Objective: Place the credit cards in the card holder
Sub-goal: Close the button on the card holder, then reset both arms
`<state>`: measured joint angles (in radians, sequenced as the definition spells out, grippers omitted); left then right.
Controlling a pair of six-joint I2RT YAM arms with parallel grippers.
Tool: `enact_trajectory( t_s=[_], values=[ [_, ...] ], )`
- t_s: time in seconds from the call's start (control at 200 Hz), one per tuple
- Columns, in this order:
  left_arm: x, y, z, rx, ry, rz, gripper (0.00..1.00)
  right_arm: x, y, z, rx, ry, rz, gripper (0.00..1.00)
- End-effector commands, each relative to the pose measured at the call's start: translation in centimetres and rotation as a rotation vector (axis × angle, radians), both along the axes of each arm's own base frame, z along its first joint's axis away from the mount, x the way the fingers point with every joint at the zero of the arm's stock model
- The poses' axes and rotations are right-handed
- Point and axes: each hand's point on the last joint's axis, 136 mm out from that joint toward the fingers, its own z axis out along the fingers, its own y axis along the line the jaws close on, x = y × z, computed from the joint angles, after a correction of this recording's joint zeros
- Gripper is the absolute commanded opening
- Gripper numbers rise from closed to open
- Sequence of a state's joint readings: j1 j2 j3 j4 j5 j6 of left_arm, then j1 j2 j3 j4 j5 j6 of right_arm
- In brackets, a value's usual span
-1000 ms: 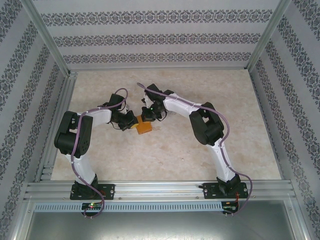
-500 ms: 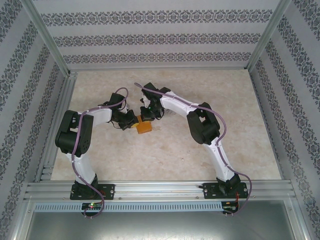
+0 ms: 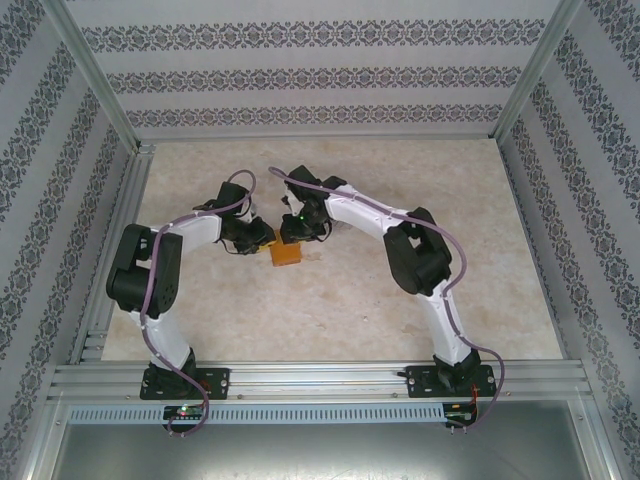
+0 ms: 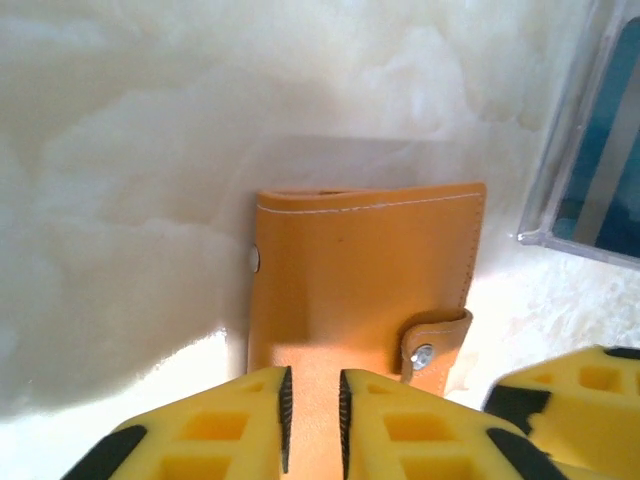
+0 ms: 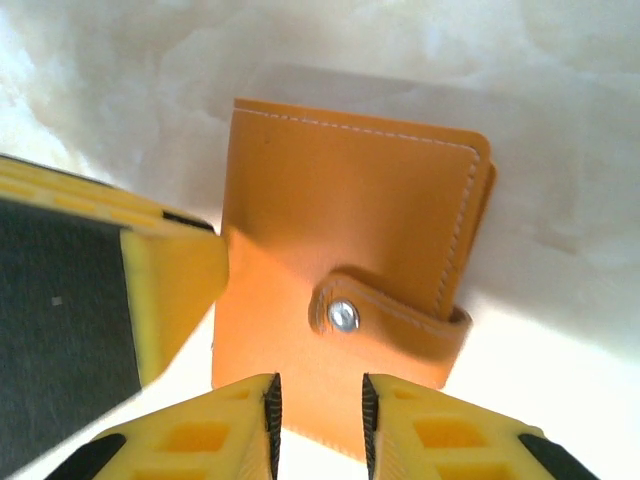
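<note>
- Left gripper (image 4: 313,400) and right gripper (image 5: 316,405) hover over the card holder's (image 4: 365,270) edge, each claw slightly spread.
- The card holder is snapped shut, so moving both grippers away probably comes next.

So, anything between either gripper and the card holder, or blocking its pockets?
Nothing visible between them: the left gripper and right gripper both sit at the edge of the orange card holder, jaws slightly apart. But the holder is folded shut with its strap snapped, so the pockets are covered.
</note>
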<state>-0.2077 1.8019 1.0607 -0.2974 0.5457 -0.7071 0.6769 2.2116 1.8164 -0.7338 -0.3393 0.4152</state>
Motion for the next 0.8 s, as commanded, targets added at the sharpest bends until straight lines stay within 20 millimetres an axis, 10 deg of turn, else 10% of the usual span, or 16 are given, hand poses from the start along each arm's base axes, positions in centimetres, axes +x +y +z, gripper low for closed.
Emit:
enact_trajectory(
  t_s=[0.0,0.41,0.794],
  values=[
    [0.7,0.9,3.0,0.045,-0.089,0.001,0.25,1.0,-0.4,4.8,0.04,-0.159,0.001,0.31],
    [1.1,4.5,11.7,0.203,-0.373,0.074,0.3,-0.3,-5.8,10.7,-0.032,-0.441,0.005,0.34],
    [-1.3,11.0,16.7,0.451,-0.505,0.25,0.36,-2.1,-17.5,18.0,-0.165,-0.812,-0.156,0.43]
  ],
)
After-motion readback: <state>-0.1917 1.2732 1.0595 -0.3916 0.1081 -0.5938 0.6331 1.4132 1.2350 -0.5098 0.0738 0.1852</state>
